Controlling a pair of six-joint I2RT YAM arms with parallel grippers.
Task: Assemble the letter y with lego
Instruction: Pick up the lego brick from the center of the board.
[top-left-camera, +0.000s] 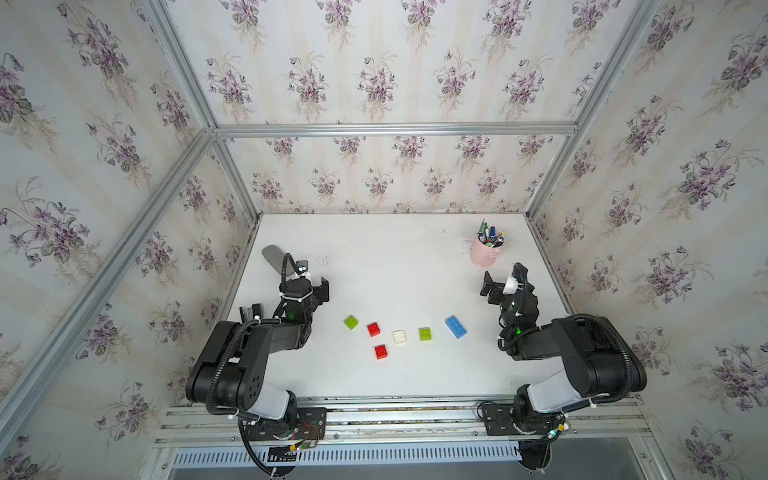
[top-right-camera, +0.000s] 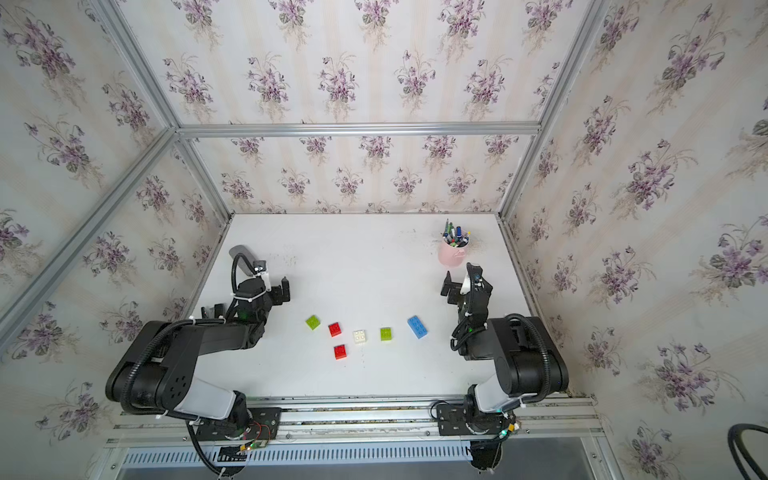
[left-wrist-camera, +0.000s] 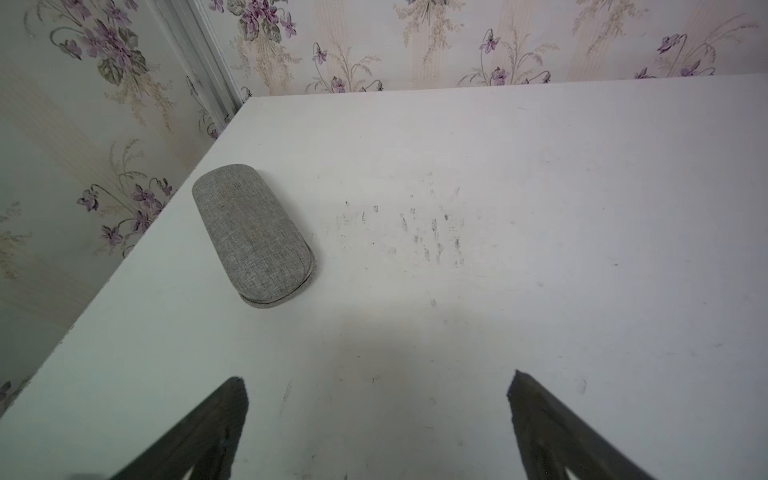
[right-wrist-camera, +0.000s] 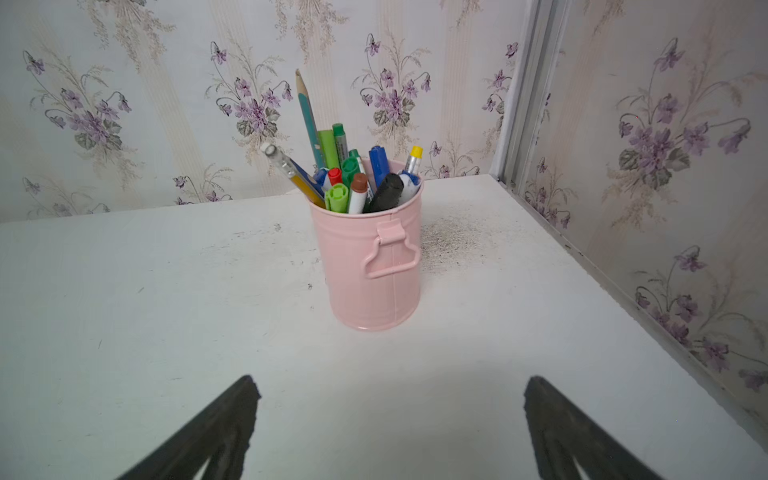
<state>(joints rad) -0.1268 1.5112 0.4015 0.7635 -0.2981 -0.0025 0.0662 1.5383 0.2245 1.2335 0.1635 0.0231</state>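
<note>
Over the white table (top-left-camera: 395, 270), the left gripper (left-wrist-camera: 376, 386) and right gripper (right-wrist-camera: 390, 386) are held with jaws wide apart, empty. A pink bucket (right-wrist-camera: 374, 270) is seen ahead of the right, a grey case (left-wrist-camera: 251, 232) ahead of the left. Between them the lego (top-left-camera: 399, 336) is laid loose and unjoined: blue brick (top-left-camera: 456, 326) nearest the right, then green, white and red square bricks (top-left-camera: 425, 333).

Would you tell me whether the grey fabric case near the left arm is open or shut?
Shut: the grey fabric case lies flat, its lid meeting the base along the seam.
</note>
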